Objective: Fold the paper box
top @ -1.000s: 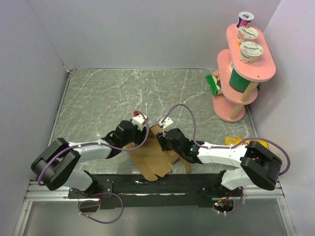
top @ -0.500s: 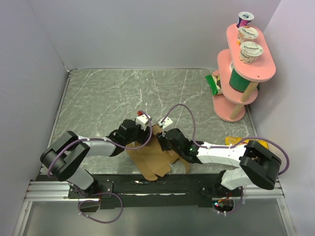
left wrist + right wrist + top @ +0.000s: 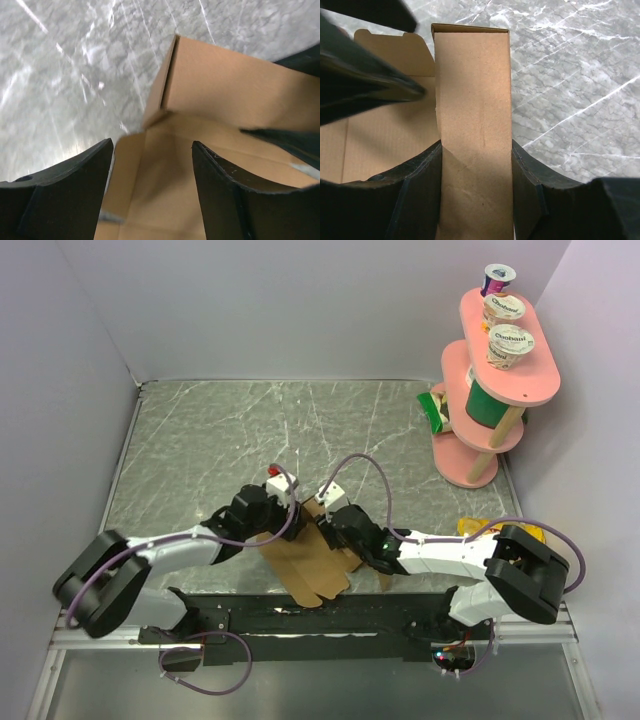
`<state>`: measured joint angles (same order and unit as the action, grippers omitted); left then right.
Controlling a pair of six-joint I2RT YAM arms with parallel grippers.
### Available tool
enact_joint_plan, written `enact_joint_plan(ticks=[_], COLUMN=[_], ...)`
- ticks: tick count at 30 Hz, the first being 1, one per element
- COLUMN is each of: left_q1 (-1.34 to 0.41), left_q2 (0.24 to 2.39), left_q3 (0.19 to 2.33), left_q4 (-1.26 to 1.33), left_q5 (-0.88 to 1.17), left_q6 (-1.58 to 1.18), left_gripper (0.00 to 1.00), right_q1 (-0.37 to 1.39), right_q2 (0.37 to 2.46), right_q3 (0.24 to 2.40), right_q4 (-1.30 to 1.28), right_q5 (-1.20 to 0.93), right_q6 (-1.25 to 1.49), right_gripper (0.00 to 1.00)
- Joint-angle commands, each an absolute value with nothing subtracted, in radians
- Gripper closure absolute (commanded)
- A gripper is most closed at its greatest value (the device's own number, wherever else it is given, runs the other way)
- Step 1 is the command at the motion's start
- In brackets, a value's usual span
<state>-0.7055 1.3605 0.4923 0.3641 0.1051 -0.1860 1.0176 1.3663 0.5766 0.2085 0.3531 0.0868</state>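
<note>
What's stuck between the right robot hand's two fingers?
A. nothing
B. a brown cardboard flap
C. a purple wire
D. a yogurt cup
B: in the right wrist view, a tall flap of the paper box fills the gap inside the right gripper, touching both of its black fingers.

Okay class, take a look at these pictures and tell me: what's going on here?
Two robot arms are working on a brown paper box lying partly folded near the front of the marble table. The right gripper is clamped across a narrow cardboard panel of it. The left gripper hangs open over the box's left edge, gripping nothing. Folding is unfinished.
</note>
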Motion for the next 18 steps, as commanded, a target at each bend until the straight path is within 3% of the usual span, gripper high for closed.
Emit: enact_joint_plan(ticks=[1,10,18], left_q1=[-0.703,-0.701,-0.703], left_q2=[1.252,1.336,1.428], left_q3=[0.462,0.485,0.425], left_q4=[0.275,0.357,0.668], left_q5=[0.084,0.048,-0.029], left_q6=[-0.284,-0.255,-0.252], left_gripper=[0.29,0.39,0.37], right_q1=[1.028,1.032,1.032], right_q2=[1.4,1.419,1.416], right_q3=[0.601,0.615,0.607], right_q4=[0.147,0.141,0.16], right_q5=[0.394,0.364,0.325], right_q6=[0.011,-0.025,0.038], right_gripper=[0.57,0.57,0.57])
